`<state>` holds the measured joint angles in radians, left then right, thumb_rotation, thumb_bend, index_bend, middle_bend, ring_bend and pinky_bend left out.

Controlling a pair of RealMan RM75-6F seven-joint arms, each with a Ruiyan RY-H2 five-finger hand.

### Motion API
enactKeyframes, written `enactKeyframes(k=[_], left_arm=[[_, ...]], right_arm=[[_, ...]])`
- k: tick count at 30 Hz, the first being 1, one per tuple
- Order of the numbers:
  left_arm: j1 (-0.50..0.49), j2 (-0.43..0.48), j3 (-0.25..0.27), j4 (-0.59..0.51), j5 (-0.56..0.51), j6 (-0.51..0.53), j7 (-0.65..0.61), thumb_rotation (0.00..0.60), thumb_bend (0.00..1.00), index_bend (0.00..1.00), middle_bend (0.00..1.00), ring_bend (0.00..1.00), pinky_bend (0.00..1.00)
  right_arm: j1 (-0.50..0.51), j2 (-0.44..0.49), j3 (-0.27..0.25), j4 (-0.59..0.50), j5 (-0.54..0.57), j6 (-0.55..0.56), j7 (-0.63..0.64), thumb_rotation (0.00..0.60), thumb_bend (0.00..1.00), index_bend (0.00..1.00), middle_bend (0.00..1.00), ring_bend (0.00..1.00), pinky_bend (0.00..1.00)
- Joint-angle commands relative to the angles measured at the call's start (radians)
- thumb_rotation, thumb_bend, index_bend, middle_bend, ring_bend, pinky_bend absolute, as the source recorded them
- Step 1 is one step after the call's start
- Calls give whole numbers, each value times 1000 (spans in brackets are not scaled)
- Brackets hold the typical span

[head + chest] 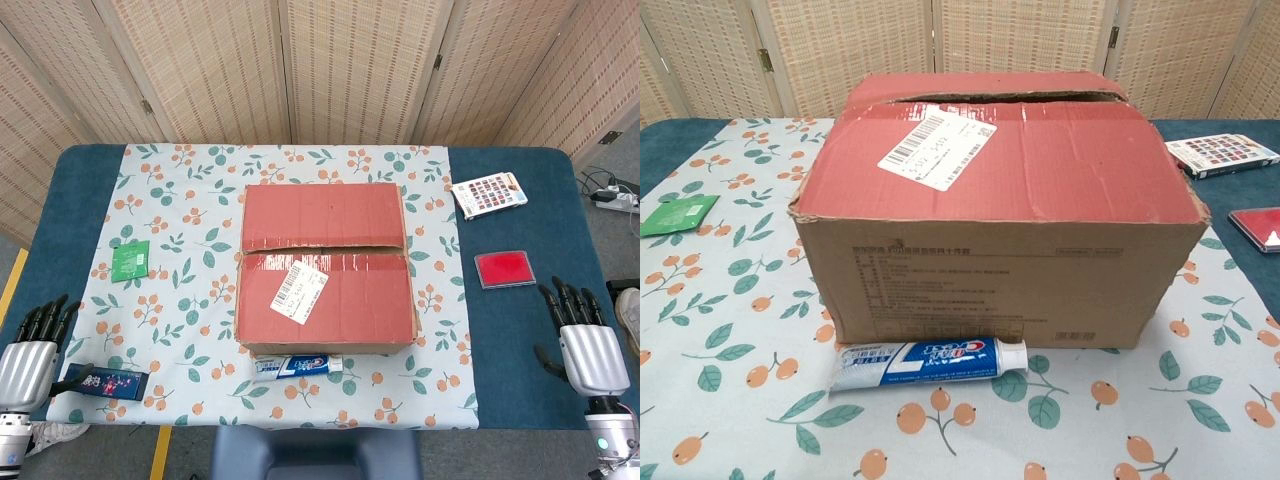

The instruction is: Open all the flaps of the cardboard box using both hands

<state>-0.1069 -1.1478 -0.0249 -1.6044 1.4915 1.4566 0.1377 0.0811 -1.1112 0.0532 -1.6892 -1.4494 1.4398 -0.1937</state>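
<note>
The box (325,268) sits at the middle of the floral cloth (180,230), both top flaps down and meeting along a seam (325,249) that runs left to right. In the chest view the seam gapes slightly at the far edge of the near flap. A white label (299,291) is stuck to the near flap. No flap is open yet; the task is not begun.

My left hand (32,345) hovers well to the left of the box, off the cloth, fingers spread and holding nothing. My right hand (585,335) hovers well to the right of the box, fingers likewise apart and empty. Neither touches anything.

Recommended approach: bring both hands in over the box, hook fingertips into the seam gap, then lift the near flap toward me and the far flap away. I judge any inner flaps, which I cannot see, would follow. The box looks light, so it may slide or tip if one hand pulls alone; oppose the pulls.

Surroundings: a toothpaste tube (297,366) lies just in front of the box, touching or nearly touching its base; the near flap may swing down over it. A green packet (129,260) lies left of the box, a dark packet (100,381) front-left near my left hand. A card (489,193) and a red pad (504,268) lie right of the box, under my right hand's likely path.
</note>
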Motion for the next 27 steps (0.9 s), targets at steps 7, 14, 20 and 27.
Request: enactKeyframes(k=[7,14,20,27], left_arm=[[-9,1,1,-5,6,-12,3,600,269,8,36,39,115],[9,12,-7,-3,5,28,-20,600,269,9,36,40,57],[15,17,-18,-1,-6,40,-39,600,269,10,36,44,57],[10,13,-33,9,-48,18,-30,600,269,16,36,43,46]], right_arm=[[-4,3,-6,0,-24,13,10,600,345,0,0,0,0],[72,31,37,-21,22,-92,-22,600,346,0,0,5,0],[204,53,125,-28,40,-223,91,600,343,50,0,32,0],[376,-21,193,81,34,-375,234,600,340,125,5,61,0]])
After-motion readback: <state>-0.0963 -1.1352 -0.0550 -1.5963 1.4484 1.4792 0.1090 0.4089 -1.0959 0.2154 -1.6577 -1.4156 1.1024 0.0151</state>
